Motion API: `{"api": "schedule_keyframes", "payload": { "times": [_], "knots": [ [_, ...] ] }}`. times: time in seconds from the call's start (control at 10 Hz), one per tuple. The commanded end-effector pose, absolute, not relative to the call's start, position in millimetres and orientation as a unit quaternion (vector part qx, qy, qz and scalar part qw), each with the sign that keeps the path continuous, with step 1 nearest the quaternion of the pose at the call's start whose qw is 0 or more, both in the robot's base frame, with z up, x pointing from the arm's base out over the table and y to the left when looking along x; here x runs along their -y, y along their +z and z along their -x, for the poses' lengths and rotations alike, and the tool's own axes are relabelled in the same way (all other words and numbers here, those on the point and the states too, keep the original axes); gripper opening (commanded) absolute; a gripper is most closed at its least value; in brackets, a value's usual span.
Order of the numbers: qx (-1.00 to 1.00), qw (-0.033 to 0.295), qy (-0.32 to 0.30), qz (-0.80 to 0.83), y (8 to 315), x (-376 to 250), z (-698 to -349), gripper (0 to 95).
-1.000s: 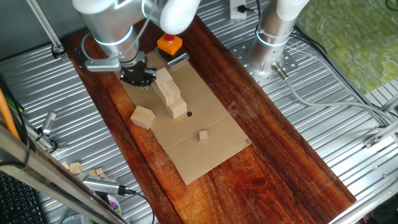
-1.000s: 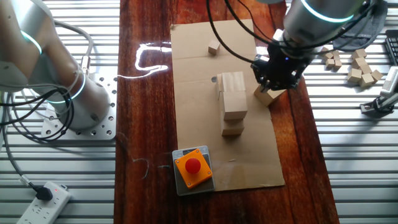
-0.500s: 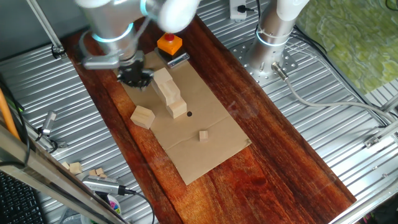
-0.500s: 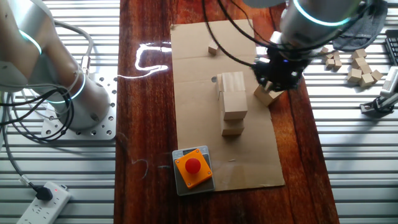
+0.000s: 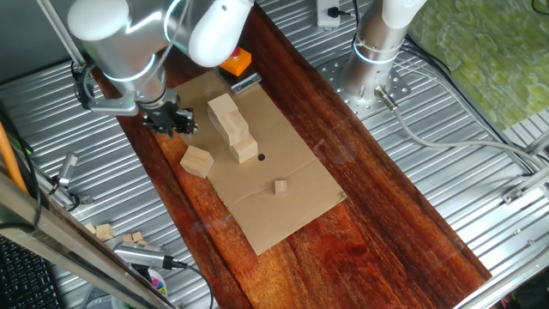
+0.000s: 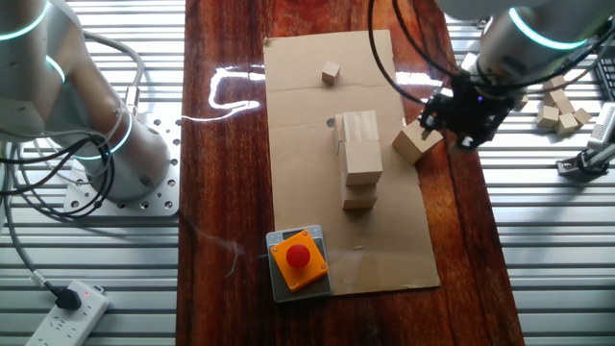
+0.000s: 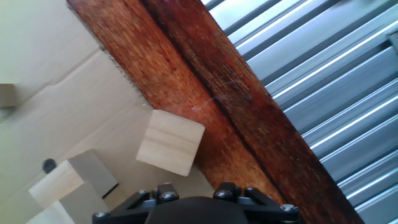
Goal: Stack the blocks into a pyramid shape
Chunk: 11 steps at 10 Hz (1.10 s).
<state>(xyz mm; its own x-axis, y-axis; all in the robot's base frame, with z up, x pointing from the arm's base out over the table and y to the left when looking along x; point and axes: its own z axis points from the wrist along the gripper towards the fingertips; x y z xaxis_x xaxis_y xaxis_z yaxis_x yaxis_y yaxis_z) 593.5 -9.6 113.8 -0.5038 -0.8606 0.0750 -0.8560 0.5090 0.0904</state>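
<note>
Since 1 second ago the claw (image 5: 169, 121) has swung off the cardboard sheet (image 5: 287, 202) toward its 9 o'clock edge, now over the wooden surface (image 5: 360, 215). It holds nothing; it is about a quarter open. The loose block (image 5: 197, 160) lies at its 5 o'clock, beside the stacked blocks (image 5: 232, 129).
</note>
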Motion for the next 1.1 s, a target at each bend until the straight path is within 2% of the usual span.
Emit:
{"api": "schedule_keyframes", "payload": {
  "times": [0.1, 0.6, 1.1],
  "knots": [
    [0.867, 0.059, -0.016, -0.494, 110, 6, -596, 95.0],
    [0.884, 0.057, -0.019, -0.464, 93, -2, -602, 95.0],
    [0.884, 0.057, -0.019, -0.464, 93, -2, -602, 95.0]
  ]
}}
